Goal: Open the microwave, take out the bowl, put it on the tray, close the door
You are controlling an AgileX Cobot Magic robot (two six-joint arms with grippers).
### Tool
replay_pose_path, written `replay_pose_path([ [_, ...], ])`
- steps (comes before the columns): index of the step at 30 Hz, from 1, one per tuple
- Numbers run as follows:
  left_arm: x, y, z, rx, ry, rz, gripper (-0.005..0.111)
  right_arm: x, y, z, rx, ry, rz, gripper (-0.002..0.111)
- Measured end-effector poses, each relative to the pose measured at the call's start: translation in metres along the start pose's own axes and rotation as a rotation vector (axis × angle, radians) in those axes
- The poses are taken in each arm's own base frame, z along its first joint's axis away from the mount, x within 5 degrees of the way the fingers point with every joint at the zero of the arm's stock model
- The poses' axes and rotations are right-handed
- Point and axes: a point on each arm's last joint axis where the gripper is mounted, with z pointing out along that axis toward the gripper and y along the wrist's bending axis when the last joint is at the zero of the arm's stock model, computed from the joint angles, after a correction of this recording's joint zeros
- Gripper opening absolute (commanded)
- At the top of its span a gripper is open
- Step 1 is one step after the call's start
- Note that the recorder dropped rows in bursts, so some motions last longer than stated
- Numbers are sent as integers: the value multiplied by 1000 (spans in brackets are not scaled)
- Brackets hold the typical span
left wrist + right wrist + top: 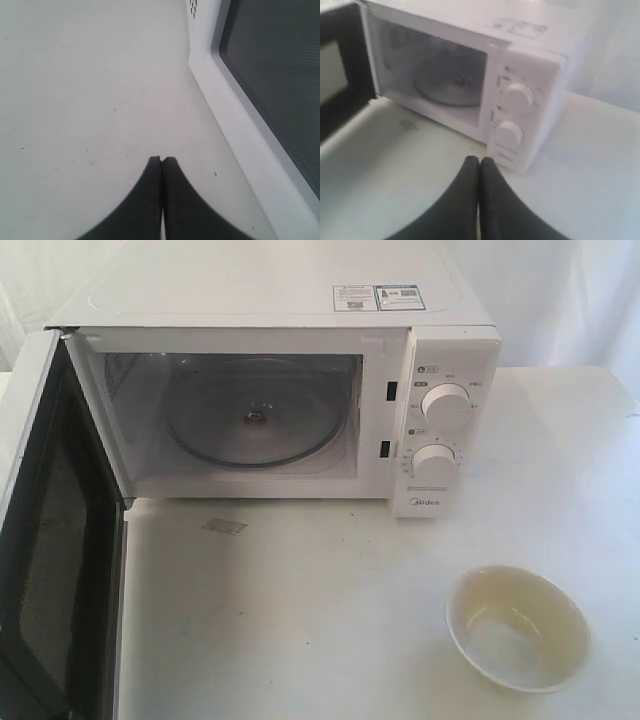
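Observation:
The white microwave (445, 420) stands at the back of the table, its cavity holding only the glass turntable (255, 425). Its door (55, 540) is swung wide open at the left, dark window facing inward. The cream bowl (517, 627) sits upright on the white table surface at the front right; no tray shows. In the left wrist view my left gripper (161, 160) is shut and empty above the table, beside the door (270, 75). In the right wrist view my right gripper (479, 161) is shut and empty, in front of the microwave (520, 105). Neither gripper appears in the exterior view.
A faint grey smudge (224, 527) marks the white table (300, 620) in front of the cavity. A pale backdrop hangs behind the microwave. The open door juts out over the table's left front.

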Motion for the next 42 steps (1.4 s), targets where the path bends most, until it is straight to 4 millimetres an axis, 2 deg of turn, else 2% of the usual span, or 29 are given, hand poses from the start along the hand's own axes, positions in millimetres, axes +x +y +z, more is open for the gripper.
replay_pose_path([
  [4,0,0,0,0,0,0,0,16,-13,-17,81,71,32,0],
  [8,0,0,0,0,0,0,0,16,-17,-30,70,0,58,0],
  [30,-3,0,0,-2,-28,0,0,15,-16,-30,56,-21,61,0],
  [32,-11,1,0,-8,-127,0,0,15,-16,-30,56,-21,61,0],
  [36,-46,3,-13,-24,-535,-27,0,15,-16,-30,55,-23,61,0],
  [38,-62,3,-23,-20,-686,-47,0,14,-16,-30,54,-25,61,0],
  [40,-77,1,-34,-10,-746,-56,0,14,-16,-30,52,-28,61,0],
  [42,-89,-2,-43,11,-721,-80,0,14,-16,-30,50,-31,61,0],
])
